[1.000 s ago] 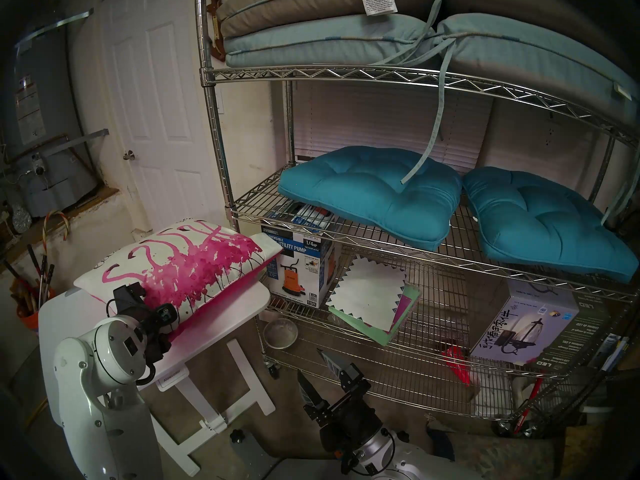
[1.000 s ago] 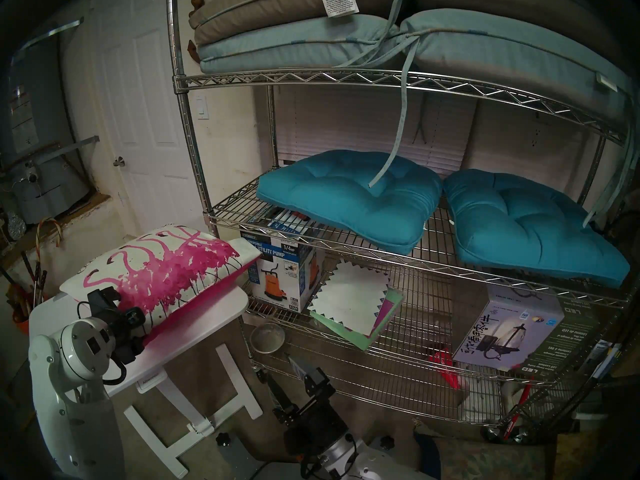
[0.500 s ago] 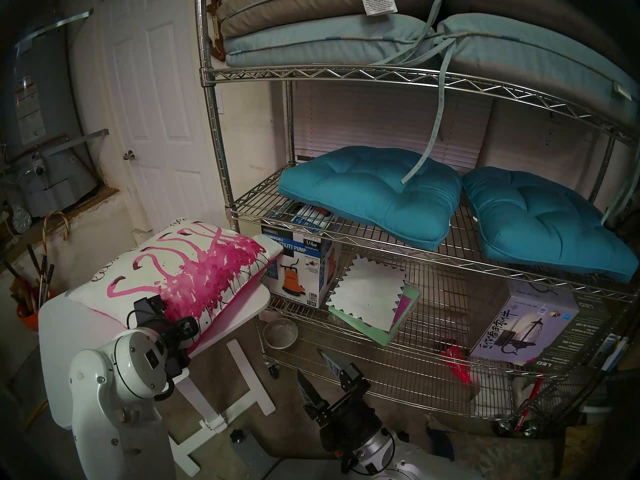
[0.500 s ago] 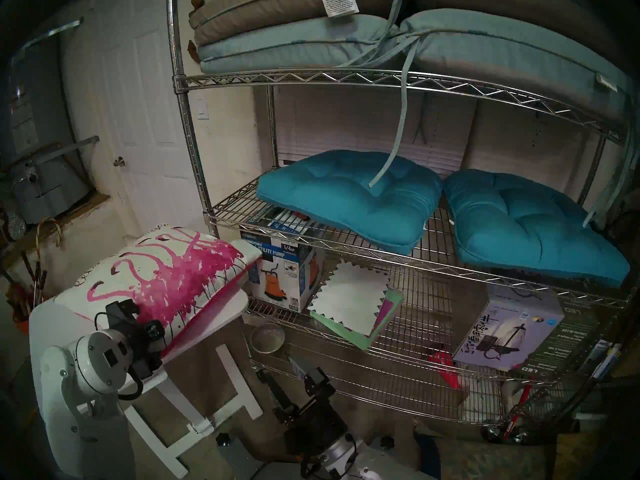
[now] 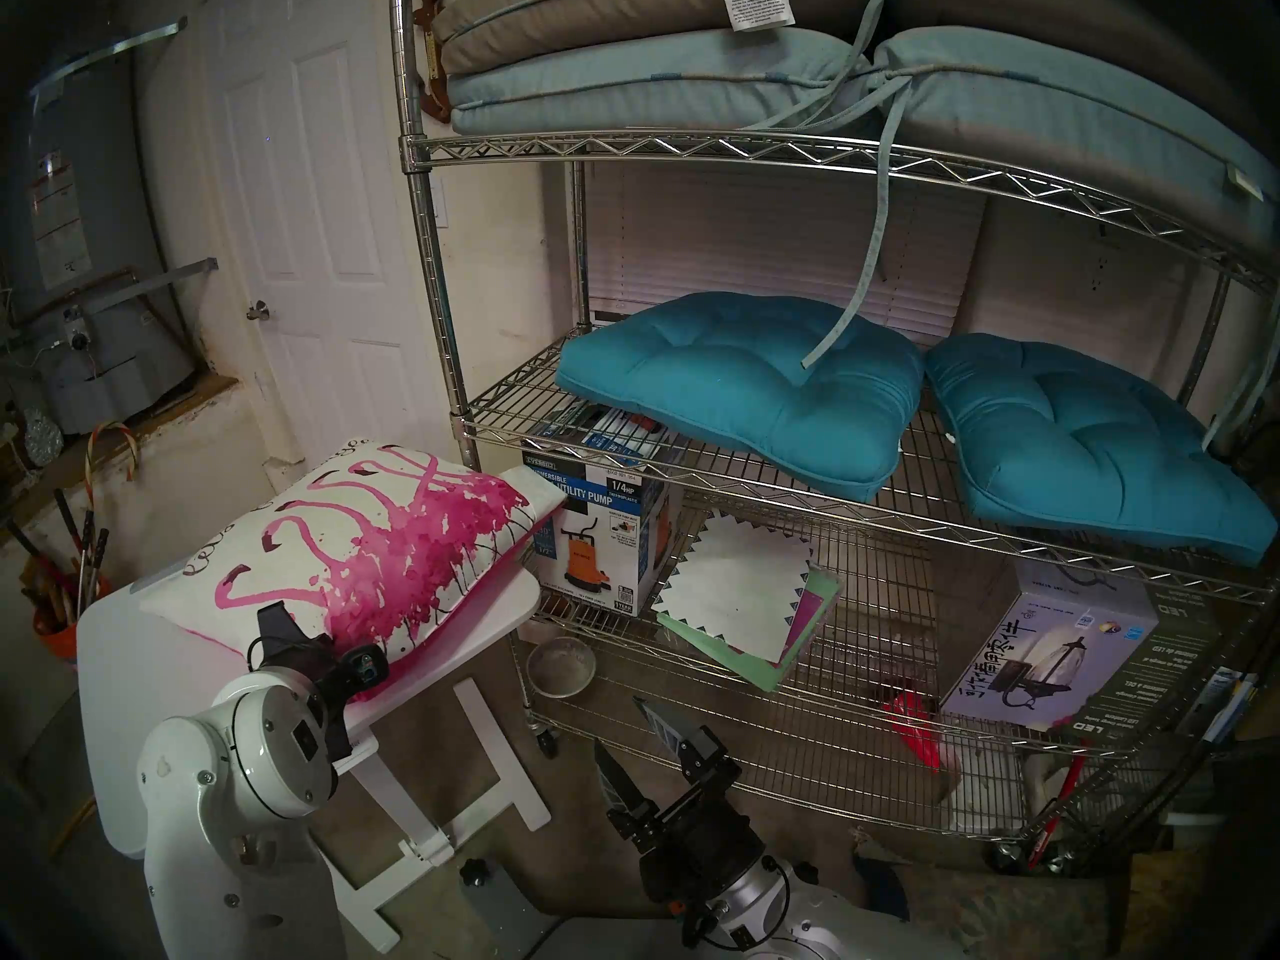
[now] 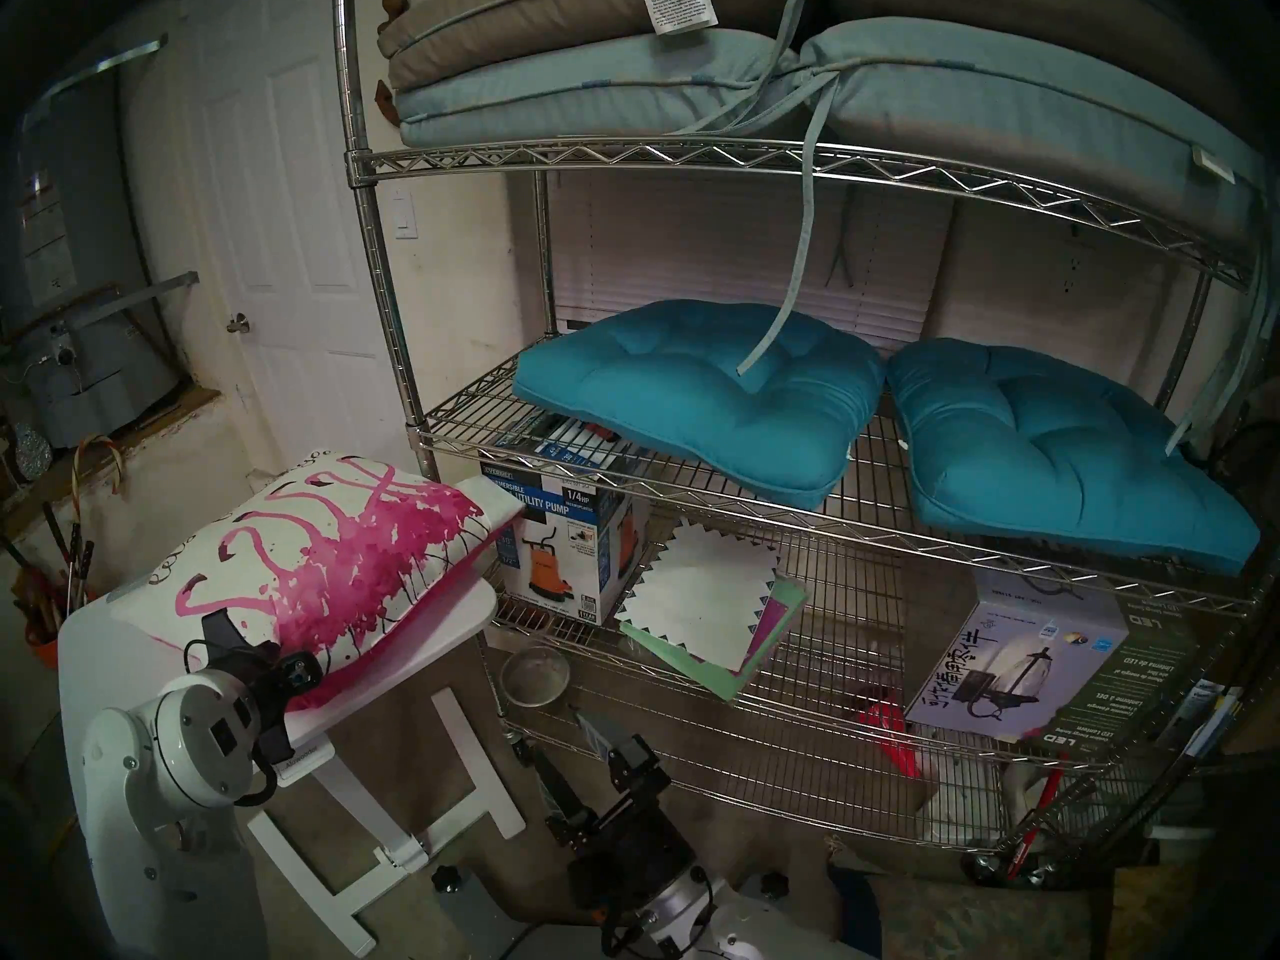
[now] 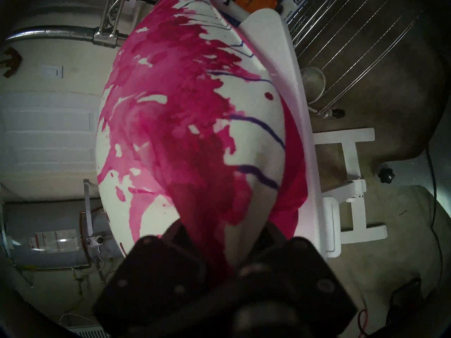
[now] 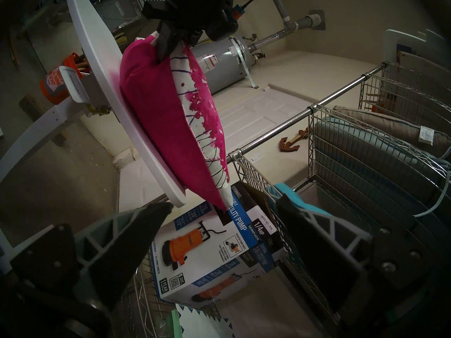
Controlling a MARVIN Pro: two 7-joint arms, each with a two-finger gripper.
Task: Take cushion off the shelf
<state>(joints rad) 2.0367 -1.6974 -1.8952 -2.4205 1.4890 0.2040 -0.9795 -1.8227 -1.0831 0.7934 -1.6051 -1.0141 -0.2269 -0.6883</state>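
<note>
On the white desk point(image 5: 485, 616) beside the shelf point(image 5: 692, 149), the cushion point(image 5: 360, 543) lies tilted, magenta back down, with its far corner poking past the desk's right edge toward the pump box point(image 5: 599, 522) on the shelf's lower tier. My left tool point(image 7: 223, 235) is clamped on the cushion's near edge, one finger on the white splattered face and one on the magenta side. My right tool point(image 5: 641, 744) hangs low in front of the shelf with its jaws spread wide, gripping nothing.
</note>
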